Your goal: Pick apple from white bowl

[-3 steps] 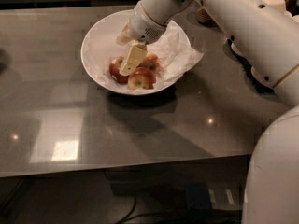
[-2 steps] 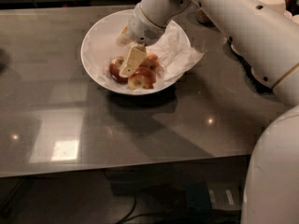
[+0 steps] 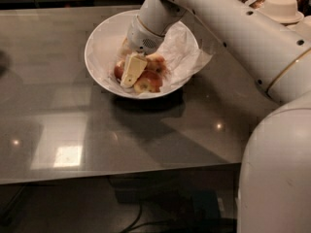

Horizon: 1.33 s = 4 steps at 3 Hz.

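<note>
End effector [image 3: 131, 74] low in the white bowl [image 3: 97, 47], among the apples.

Since a moment ago the end effector has moved slightly left and deeper into the bowl; the bowl and fruit lie as before. The grey, glossy surface [image 3: 73, 130] shows bright reflections of lights, and below its front edge lie dark floor and cables. The arm [image 3: 233, 28] reaches in from the right, over the crumpled paper [image 3: 187, 47] spilling across the bowl's rim. The end effector sits just right of the apple [image 3: 118, 72], seemingly touching it; it is partly open. Two paler apples lie to its right.
</note>
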Each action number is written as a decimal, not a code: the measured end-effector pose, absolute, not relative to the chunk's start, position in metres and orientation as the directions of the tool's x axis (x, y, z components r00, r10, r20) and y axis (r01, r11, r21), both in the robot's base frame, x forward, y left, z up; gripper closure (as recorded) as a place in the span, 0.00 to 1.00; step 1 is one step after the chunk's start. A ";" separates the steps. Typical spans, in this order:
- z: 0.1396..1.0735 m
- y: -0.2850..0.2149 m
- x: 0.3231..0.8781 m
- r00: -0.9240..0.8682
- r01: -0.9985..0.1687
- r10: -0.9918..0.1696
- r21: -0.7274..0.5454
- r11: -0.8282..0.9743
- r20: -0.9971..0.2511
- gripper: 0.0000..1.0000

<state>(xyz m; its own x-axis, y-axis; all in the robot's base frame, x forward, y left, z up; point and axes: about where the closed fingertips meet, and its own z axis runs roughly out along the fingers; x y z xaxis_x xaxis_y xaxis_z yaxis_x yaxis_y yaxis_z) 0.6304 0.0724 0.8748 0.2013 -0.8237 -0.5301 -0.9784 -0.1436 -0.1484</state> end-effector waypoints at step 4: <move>0.849 0.074 0.633 0.163 -0.987 -0.831 -0.091 -0.136 -0.531 0.94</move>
<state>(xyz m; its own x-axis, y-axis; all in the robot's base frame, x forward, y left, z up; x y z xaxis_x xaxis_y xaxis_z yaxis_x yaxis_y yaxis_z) 0.6332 0.0743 0.8493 0.1631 -0.8315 -0.5311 -0.9866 -0.1356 -0.0906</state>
